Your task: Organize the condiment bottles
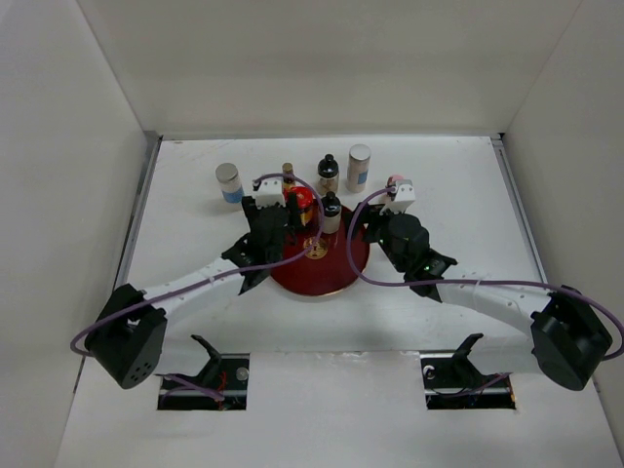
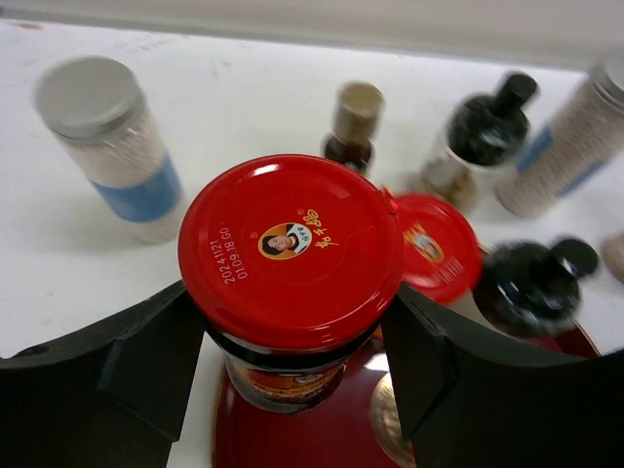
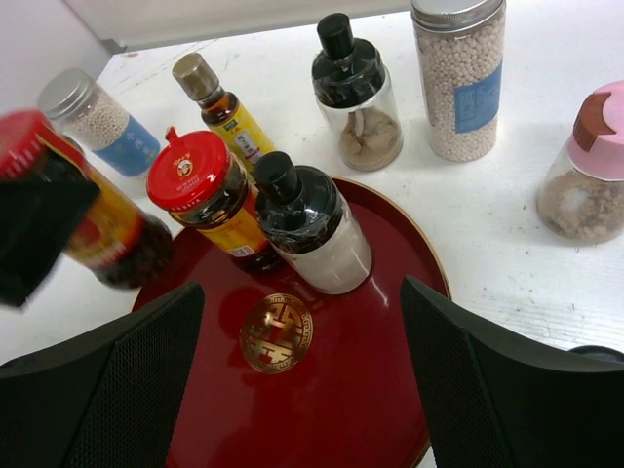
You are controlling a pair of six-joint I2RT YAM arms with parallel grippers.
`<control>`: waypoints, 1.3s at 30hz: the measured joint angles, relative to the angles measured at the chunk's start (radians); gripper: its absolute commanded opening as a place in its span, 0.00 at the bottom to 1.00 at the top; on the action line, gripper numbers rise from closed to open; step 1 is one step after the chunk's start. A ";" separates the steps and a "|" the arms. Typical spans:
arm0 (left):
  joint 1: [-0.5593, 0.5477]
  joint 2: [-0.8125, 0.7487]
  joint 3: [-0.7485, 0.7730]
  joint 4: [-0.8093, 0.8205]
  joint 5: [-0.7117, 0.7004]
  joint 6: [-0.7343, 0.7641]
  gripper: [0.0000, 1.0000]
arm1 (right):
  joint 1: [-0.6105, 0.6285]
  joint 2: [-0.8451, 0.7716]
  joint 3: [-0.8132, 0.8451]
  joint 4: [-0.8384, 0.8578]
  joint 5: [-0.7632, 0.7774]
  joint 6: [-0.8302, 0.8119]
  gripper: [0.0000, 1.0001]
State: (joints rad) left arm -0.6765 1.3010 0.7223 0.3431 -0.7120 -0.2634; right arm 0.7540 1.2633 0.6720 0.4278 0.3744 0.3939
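My left gripper point(image 2: 292, 361) is shut on a red-lidded dark jar point(image 2: 291, 252) and holds it tilted over the left edge of the round dark red tray point(image 3: 390, 390). I cannot tell if its base touches the tray. A second red-lidded jar point(image 3: 195, 185) and a black-capped bottle of white powder point(image 3: 312, 224) stand on the tray's far side. My right gripper point(image 3: 302, 370) is open and empty at the tray's right edge. On the table behind stand a silver-capped cylinder point(image 3: 93, 122), a slim yellow-labelled bottle point(image 3: 219, 102), a black-capped jar point(image 3: 356, 93), a second cylinder point(image 3: 458, 73) and a pink-capped jar point(image 3: 590, 166).
In the top view the tray point(image 1: 346, 268) lies mid-table between my left gripper point(image 1: 276, 219) and my right gripper point(image 1: 385, 219). White walls enclose the table on three sides. Purple cables loop over both arms. Two slots point(image 1: 205, 380) are cut in the near edge.
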 measured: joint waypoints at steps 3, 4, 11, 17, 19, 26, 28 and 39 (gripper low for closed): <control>-0.044 0.002 -0.024 -0.020 0.032 -0.037 0.41 | 0.000 0.000 0.000 0.000 0.000 0.002 0.85; -0.048 0.006 -0.031 -0.023 0.040 -0.048 0.41 | 0.000 0.000 0.000 0.000 0.000 0.003 0.85; -0.030 0.043 -0.077 -0.003 0.058 -0.088 0.41 | -0.001 0.000 -0.002 0.001 0.000 0.003 0.85; -0.025 0.093 -0.124 0.045 0.059 -0.107 0.43 | -0.001 0.000 -0.002 0.001 -0.001 0.003 0.86; -0.024 0.097 -0.132 0.073 0.063 -0.112 0.50 | -0.001 0.000 -0.002 0.001 -0.001 0.003 0.86; -0.024 0.084 -0.182 0.169 0.061 -0.116 0.87 | -0.001 0.000 -0.002 0.002 -0.001 0.003 0.88; -0.023 0.058 -0.195 0.186 0.059 -0.116 0.91 | -0.001 0.000 -0.002 0.002 -0.001 0.003 0.88; 0.037 -0.093 -0.191 0.221 0.051 -0.084 0.66 | -0.002 -0.001 -0.002 0.002 -0.001 0.004 0.57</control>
State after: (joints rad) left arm -0.6395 1.2076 0.5316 0.5644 -0.6609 -0.3473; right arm 0.7525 1.2625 0.6701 0.4301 0.3733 0.3977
